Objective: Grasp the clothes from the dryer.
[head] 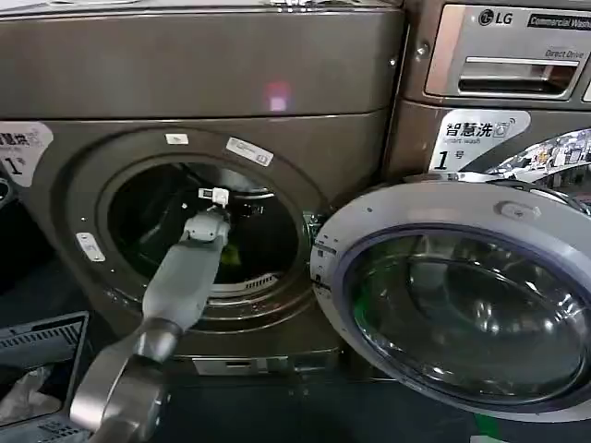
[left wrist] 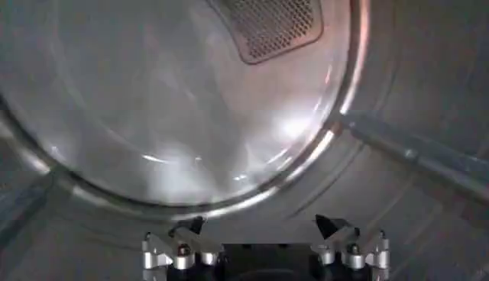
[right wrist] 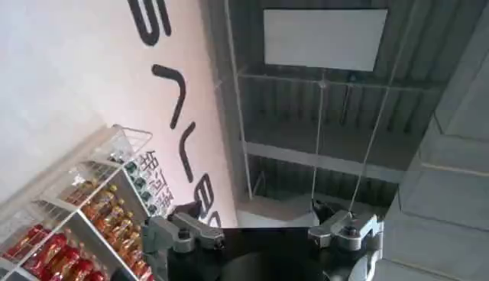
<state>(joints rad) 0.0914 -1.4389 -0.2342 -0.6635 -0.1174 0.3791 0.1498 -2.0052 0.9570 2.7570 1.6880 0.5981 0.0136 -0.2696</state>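
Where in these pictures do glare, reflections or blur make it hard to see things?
Head view: the open door's glass carries reflections, and the left tool reaches into the dark drum of the dryer. Left wrist view: bright streaky glare on the steel back wall, soft and smeared. Right wrist view: pale washed-out wall.

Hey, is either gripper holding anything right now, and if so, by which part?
Nothing is held. The left gripper is open inside the dryer drum, near the clothes; the right gripper is open, pointing up.
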